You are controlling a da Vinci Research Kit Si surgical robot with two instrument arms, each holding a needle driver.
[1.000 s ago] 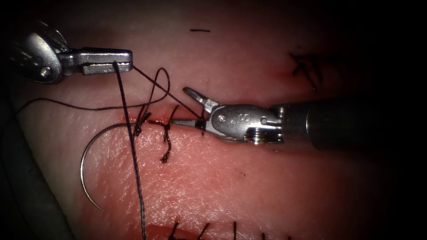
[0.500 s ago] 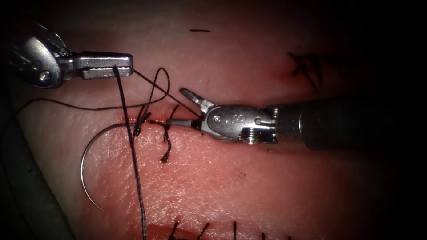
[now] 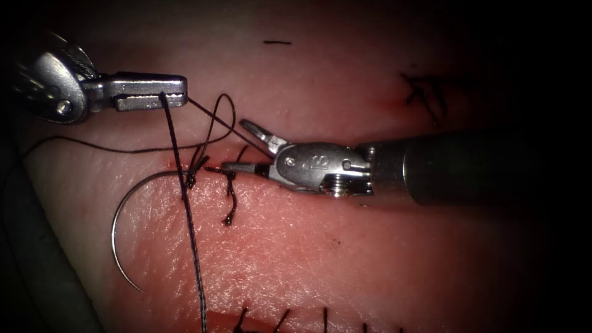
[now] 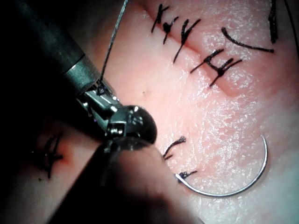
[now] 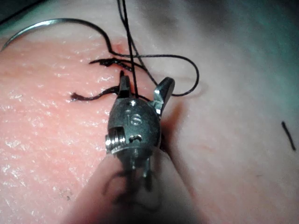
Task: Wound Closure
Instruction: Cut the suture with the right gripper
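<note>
In the endoscope view the left tool sits at the upper left of the frame, its 2 jaws pressed together on the thread, which drops from them as a thick dark strand down past the cut to the bottom edge of the frame. A thinner run of the same thread slants from those jaws toward the right tool, which enters from the right at mid-frame with its 2 jaws spread apart and holding nothing; the slanting strand passes between them. The lower jaw lies along the cut, its tip just beside a knotted stitch whose cut ends hang below the cut. The needle lies free on the tissue at the lower left of the frame, held by neither tool, curving from beside the cut's left end down to its tip; whether its upper end enters the tissue cannot be told. A loop of thread arches above the cut. The right wrist view shows the right tool's open jaws straddling the strand.
</note>
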